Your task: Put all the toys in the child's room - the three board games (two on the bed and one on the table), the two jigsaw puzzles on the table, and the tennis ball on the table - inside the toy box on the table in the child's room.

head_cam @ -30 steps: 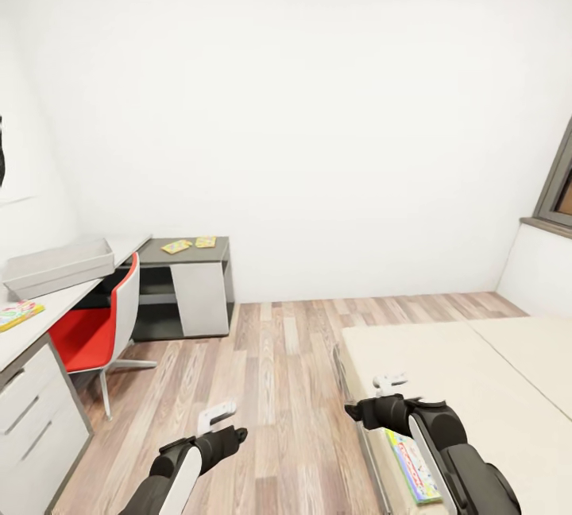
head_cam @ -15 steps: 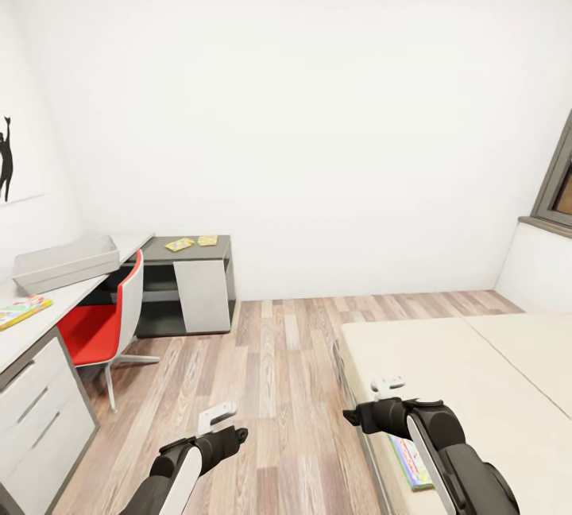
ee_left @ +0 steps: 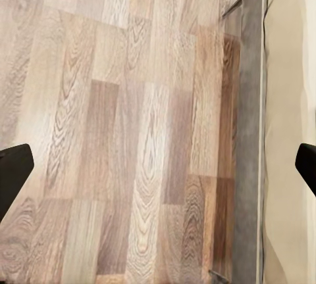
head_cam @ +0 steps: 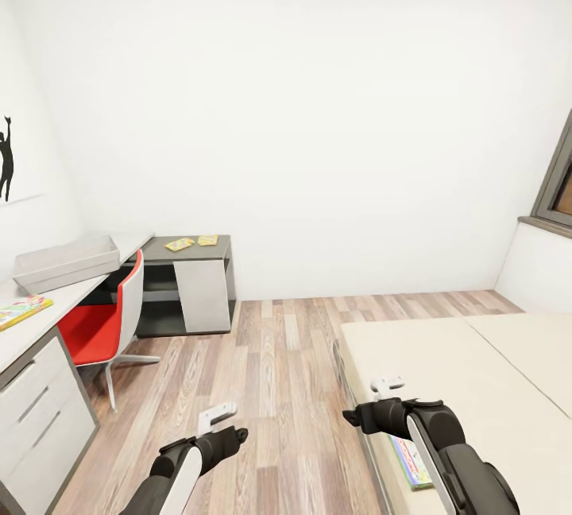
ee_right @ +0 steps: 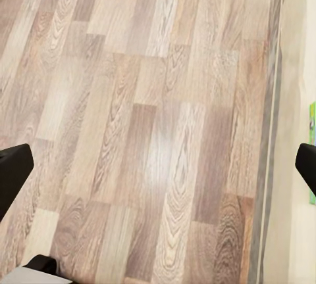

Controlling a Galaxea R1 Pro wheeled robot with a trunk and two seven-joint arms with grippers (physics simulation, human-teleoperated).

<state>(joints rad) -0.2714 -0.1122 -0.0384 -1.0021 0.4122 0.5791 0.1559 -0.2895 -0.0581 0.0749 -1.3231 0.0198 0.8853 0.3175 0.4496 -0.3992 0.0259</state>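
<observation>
A colourful board game (head_cam: 411, 460) lies at the bed's near edge, partly behind my right arm; its green edge (ee_right: 312, 152) shows in the right wrist view. Another board game (head_cam: 21, 311) rests on the white desk at the left, in front of the grey toy box (head_cam: 67, 261). Two yellow jigsaw puzzles (head_cam: 179, 245) (head_cam: 207, 240) lie on the grey table by the far wall. My left gripper (head_cam: 216, 415) hangs open over the wooden floor, empty. My right gripper (head_cam: 388, 383) is open and empty above the floor beside the bed.
A red and white swivel chair (head_cam: 103, 327) stands between the desk and the grey table. The beige bed (head_cam: 469, 372) takes the right side, with its grey frame (ee_left: 249, 133) along the floor. Wooden floor (head_cam: 278, 372) runs between them. White drawers (head_cam: 40, 420) front the desk.
The camera shifted early on, bringing a black figure picture on the left wall into view. Both arms have kept their pose, and nothing has moved in the last half second.
</observation>
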